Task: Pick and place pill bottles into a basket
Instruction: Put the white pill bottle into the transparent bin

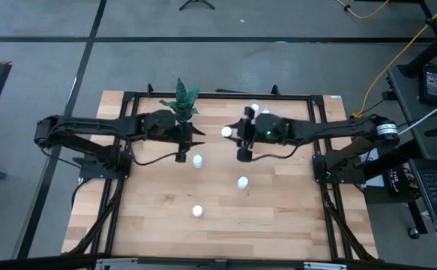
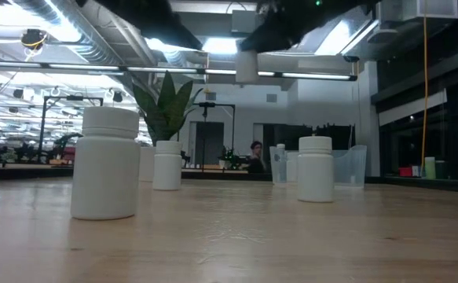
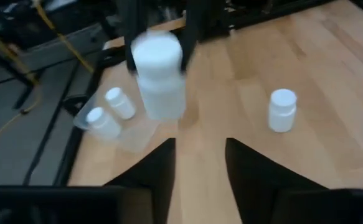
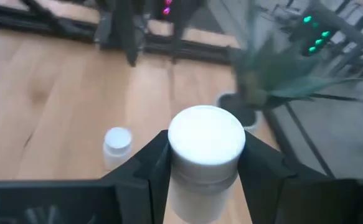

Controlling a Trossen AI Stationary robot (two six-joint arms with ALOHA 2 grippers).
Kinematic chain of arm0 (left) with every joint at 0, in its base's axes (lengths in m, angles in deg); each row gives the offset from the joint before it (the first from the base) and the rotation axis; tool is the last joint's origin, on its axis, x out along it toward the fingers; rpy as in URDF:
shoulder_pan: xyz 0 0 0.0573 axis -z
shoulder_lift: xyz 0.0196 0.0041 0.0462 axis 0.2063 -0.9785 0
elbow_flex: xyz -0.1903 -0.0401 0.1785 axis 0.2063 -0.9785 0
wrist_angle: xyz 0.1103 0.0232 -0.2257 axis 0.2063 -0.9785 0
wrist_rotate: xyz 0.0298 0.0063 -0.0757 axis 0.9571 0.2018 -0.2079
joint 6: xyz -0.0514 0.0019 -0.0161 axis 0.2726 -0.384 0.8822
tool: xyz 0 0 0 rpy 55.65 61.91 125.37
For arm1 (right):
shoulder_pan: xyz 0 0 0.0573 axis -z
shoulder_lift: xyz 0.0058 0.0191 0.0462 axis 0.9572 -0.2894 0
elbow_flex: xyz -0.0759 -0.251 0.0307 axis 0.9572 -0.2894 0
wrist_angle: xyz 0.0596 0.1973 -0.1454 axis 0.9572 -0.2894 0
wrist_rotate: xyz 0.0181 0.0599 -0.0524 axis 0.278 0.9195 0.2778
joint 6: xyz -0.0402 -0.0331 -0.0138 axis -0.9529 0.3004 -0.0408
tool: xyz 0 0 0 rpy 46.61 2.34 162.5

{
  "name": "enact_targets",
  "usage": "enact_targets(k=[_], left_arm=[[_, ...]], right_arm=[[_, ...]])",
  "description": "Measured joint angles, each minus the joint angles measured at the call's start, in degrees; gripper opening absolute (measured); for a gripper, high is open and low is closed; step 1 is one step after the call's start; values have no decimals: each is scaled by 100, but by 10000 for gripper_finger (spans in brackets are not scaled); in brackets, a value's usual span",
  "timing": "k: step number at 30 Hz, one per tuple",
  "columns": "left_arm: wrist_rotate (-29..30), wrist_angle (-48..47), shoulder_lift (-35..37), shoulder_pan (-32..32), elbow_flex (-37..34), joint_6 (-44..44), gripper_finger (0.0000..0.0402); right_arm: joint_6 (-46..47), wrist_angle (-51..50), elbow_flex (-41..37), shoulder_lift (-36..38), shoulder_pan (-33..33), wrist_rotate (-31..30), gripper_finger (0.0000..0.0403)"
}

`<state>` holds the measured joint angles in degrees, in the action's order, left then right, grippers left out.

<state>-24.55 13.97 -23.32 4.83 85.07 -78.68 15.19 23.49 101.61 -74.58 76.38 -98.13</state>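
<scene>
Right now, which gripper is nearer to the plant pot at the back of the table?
Left. The left gripper hangs open just in front of the plant pot. The right gripper, shut on a pill bottle, is farther off to the pot's right.

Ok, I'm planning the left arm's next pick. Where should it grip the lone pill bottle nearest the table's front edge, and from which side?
Grip the front pill bottle around its round white body, coming straight down from above. It stands upright with bare table all around it, so the open left gripper can probably straddle it at any angle.
</scene>
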Motion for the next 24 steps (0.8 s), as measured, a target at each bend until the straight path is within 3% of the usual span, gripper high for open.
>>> enact_targets(k=[3,10,17,24], left_arm=[[123,62,302,-2,-232,13,91],[135,682,919,-4,-1128,44,9],[135,1490,1142,-7,-1884,430,2],[132,1647,1084,-4,-2042,628,6]], right_arm=[[135,-251,-16,309,67,-90,148],[702,-479,-707,1071,87,-1084,148],[1657,-562,-1482,1837,86,-2121,148],[3015,-1783,-1591,2111,54,-3244,148]])
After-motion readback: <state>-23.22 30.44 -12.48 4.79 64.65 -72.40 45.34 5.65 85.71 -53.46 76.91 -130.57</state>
